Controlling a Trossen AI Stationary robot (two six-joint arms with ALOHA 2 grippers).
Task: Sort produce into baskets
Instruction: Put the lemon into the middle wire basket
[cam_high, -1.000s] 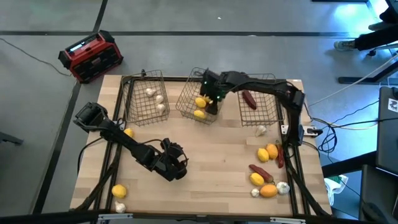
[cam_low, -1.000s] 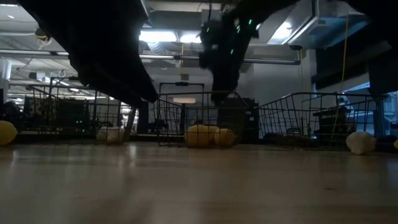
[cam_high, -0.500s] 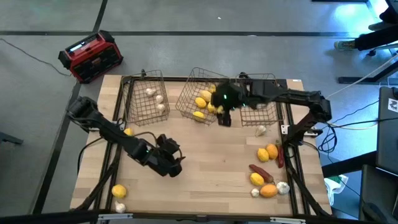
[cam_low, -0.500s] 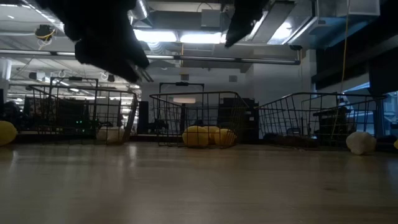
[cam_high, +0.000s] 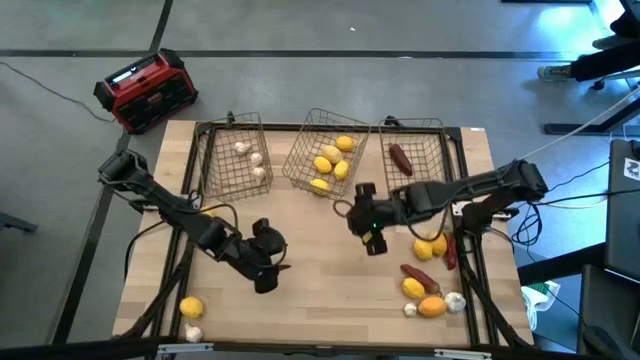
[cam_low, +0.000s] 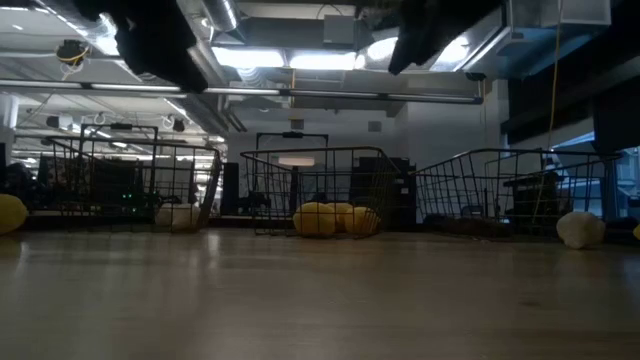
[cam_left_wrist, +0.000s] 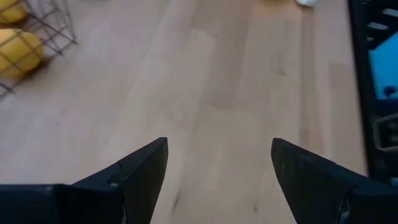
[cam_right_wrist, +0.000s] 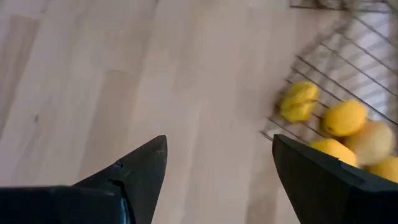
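both end effectors open and empty above the desk (cam_high: 330, 275).

right end effector (cam_high: 372, 240) hangs over bare wood just in front of the middle basket (cam_high: 300, 160), which holds the yellow produce (cam_high: 323, 164). left end effector (cam_high: 268, 280) hovers front-left, fingers (cam_left_wrist: 140, 171) spread. white bulbs (cam_high: 258, 160) lie in the left basket (cam_high: 215, 165), a red piece (cam_high: 400, 158) in the right basket (cam_high: 432, 175); loose pieces (cam_high: 430, 245) sit at the desk's right.

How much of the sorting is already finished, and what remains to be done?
Partly done. The left basket holds white bulbs, the middle basket yellow lemons, the right basket one dark red piece. Nothing is in hand: the right gripper and left gripper are both open over bare table. Left: the cluster near the right edge and pieces at the left edge.
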